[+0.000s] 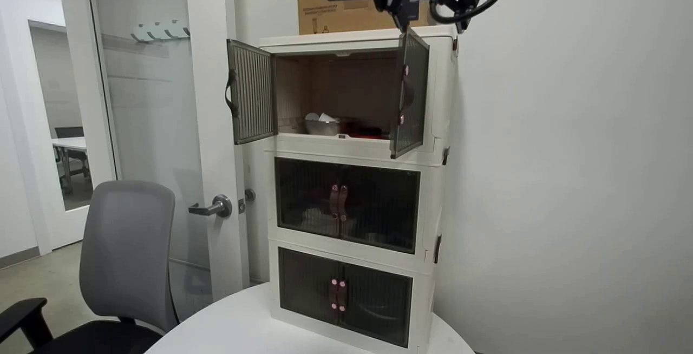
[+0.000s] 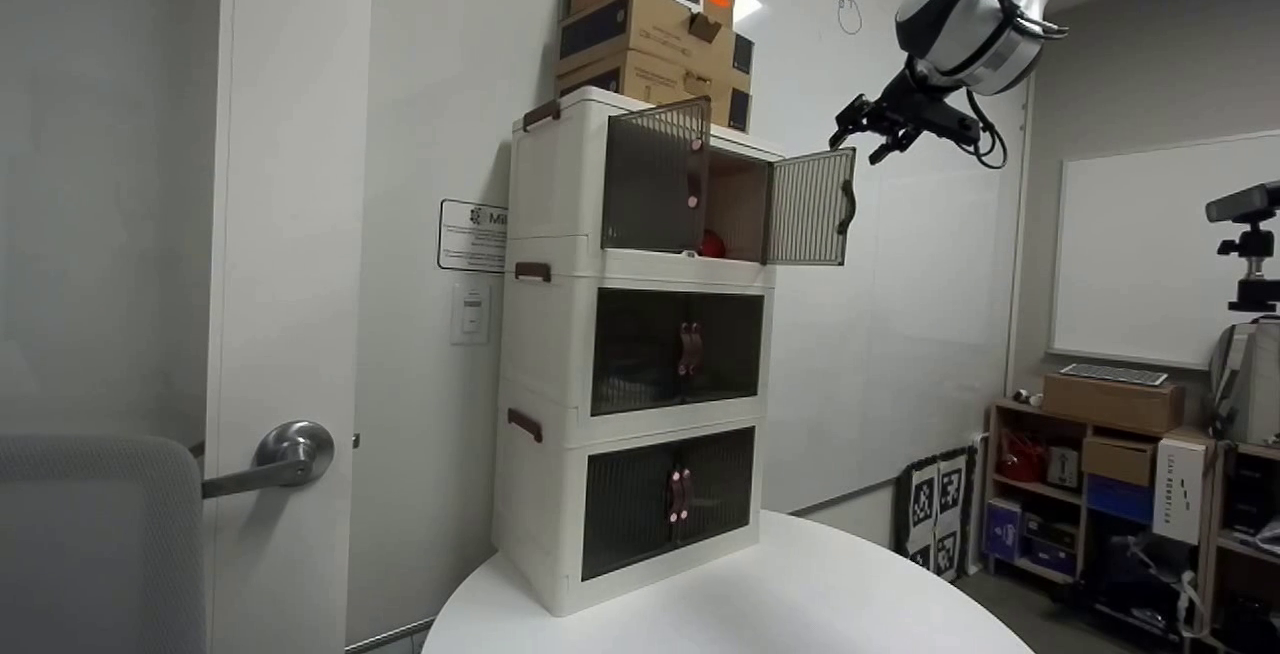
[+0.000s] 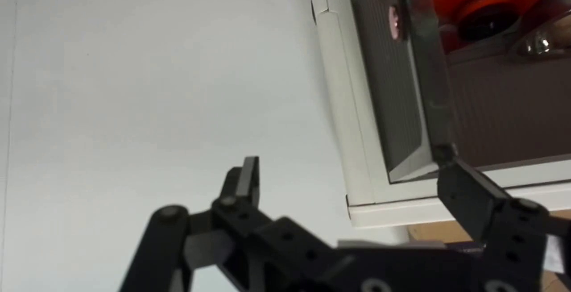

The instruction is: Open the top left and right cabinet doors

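- White table bears the cabinet, left door and right door open on its top tier.
- Your gripper is spread, grasping nothing, one finger by the right door's top corner, probably to push it wider.
- You can read "Mil" on the sign, "LEAN" on a white box.
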Robot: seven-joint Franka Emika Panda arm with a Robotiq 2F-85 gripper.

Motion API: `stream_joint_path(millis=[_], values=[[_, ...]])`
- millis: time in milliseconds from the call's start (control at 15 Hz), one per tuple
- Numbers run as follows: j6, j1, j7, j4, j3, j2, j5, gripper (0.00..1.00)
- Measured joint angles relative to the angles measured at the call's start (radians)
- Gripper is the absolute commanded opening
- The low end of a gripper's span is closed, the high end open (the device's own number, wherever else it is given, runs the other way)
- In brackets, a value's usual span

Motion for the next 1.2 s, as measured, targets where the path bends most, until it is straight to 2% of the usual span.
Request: stream_joint_path(millis=[267,400,600,733,800,933,1200], values=[[0.000,-0.005,0.044,0.039,-0.022,0.011,-0.070,1.00],[0.000,0.014,0.096,0.049,-0.050,0.011,-0.130,1.00],[-0.048,0.033,0.270,0.069,-0.081,0.008,-0.320,1.00],[-0.145,0.043,0.404,0.099,-0.084,-0.001,-0.459,1.00],[-0.204,0.058,0.442,0.120,-0.085,-0.009,-0.490,1.00],[-0.324,0.104,0.474,0.169,-0.082,-0.032,-0.503,1.00],[-0.597,0.196,0.448,0.280,-0.039,-0.091,-0.489,1.00]])
